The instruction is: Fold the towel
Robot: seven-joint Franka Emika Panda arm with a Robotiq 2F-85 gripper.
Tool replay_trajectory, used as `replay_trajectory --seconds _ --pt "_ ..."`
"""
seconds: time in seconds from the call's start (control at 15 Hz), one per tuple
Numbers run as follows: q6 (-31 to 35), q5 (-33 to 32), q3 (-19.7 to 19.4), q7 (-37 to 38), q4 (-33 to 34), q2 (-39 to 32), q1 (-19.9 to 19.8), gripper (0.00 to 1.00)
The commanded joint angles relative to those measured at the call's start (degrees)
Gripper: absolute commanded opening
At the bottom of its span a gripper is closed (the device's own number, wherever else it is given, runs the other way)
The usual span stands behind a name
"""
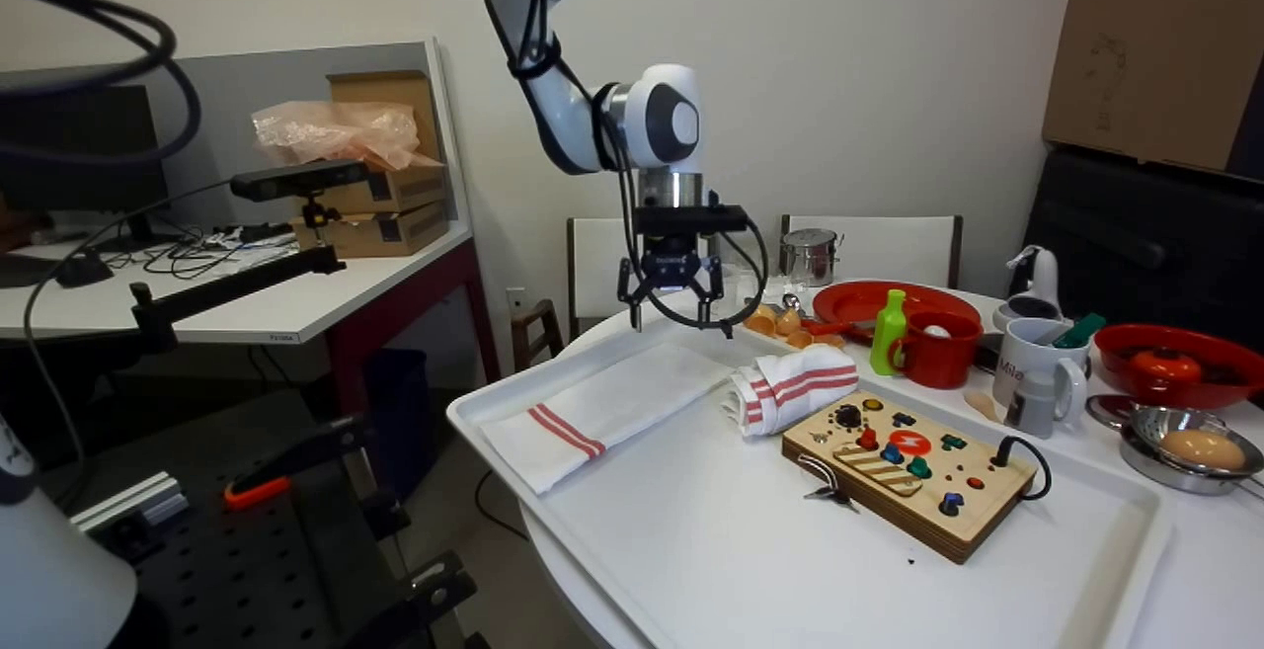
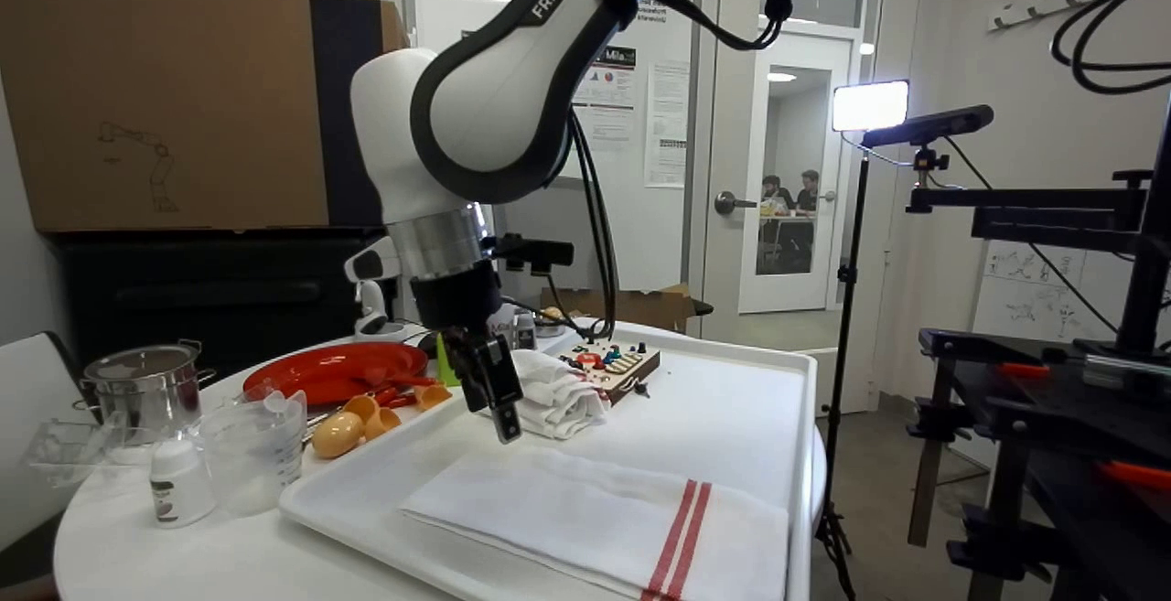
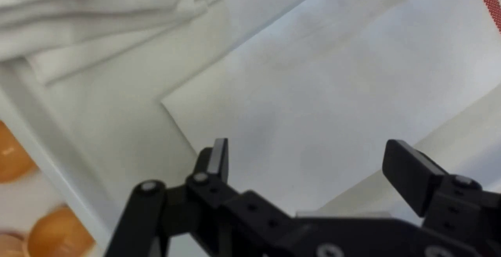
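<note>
A: What are you seeing in an exterior view?

B: The gripper (image 1: 671, 319) is hanging above the tray (image 1: 731, 530); its jaws are standing well apart and gripping nothing; the towel (image 1: 622, 397) is lying on the tray as a flat, long strip, below the jaws and leftward, its red stripes (image 1: 568, 430) sitting toward the end farther from them.

A: And what is lying around it?

B: The bunched cloth (image 1: 795, 387) is resting below the jaws and rightward, near the towel's plain end; the wooden board (image 1: 938, 479) is sitting past it, farther from the jaws; brown eggshells (image 1: 800, 339) are lying outside the tray.

A: And in an exterior view where a white bottle (image 2: 180, 487) is standing well leftward of the jaws?

B: The fingertips (image 2: 508, 423) are pointing downward (one finger is covering the other, so I'm not managing to tell the gap there); the towel is spreading out below them and rightward, layers showing along its near edge.

A: What is the wrist view showing?

B: The fingers (image 3: 409, 177) are standing wide apart; the towel is filling the background between them, a plain corner showing just above the finger on the picture's left; the stripes are showing at upper right, well beyond the jaws; the bunched cloth is lying at upper left.
</note>
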State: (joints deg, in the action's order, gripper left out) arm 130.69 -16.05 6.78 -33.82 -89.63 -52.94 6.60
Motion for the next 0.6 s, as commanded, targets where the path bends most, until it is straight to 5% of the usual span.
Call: replay_trajectory --seconds 0.0,0.53 --pt "1.62 -2.02 2.15 -7.39 4.92 -5.61 -0.35 1.00" --pt "3.17 -2.14 0.81 -14.51 11.64 -10.02 -0.71 1.00"
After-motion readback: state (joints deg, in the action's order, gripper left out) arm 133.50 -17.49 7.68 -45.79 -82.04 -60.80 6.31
